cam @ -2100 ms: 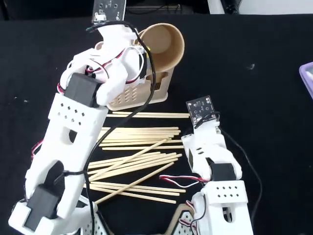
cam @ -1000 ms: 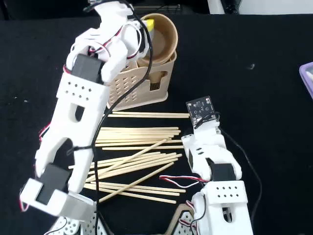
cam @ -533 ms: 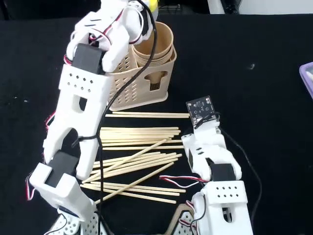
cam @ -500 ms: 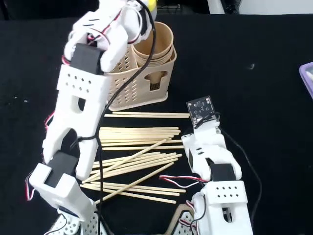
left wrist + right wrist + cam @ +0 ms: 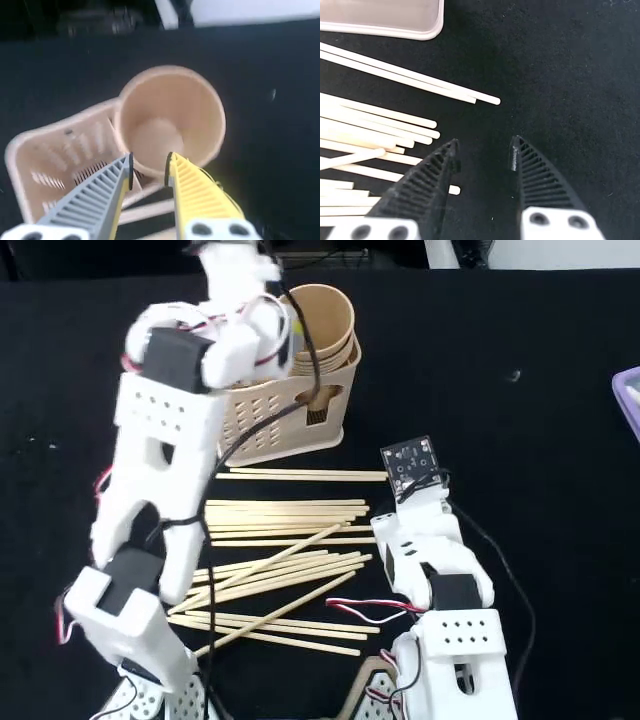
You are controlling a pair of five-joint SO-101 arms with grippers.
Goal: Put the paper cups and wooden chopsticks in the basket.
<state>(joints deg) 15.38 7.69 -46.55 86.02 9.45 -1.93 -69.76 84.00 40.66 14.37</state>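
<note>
Nested brown paper cups (image 5: 325, 325) stand upright in the right end of the beige slotted basket (image 5: 265, 425). In the left wrist view I look down into the top cup (image 5: 170, 125), with the basket (image 5: 55, 155) beside it. My left gripper (image 5: 150, 165) hovers just above the cup's near rim, open, its grey and yellow fingers apart and nothing between them. Several wooden chopsticks (image 5: 280, 560) lie loose on the black table in front of the basket. My right gripper (image 5: 482, 150) stands open low over the bare table, just beside the chopstick ends (image 5: 395, 120).
The left arm (image 5: 160, 470) stretches over the chopsticks' left side up to the basket. The right arm (image 5: 435, 570) sits at the pile's right end. A purple tray corner (image 5: 628, 395) shows at the right edge. Black table lies open right of the basket.
The left arm lowered the tilted cup it held into the basket, onto the stacked cups, then let go and drew slightly back. The right arm stayed still.
</note>
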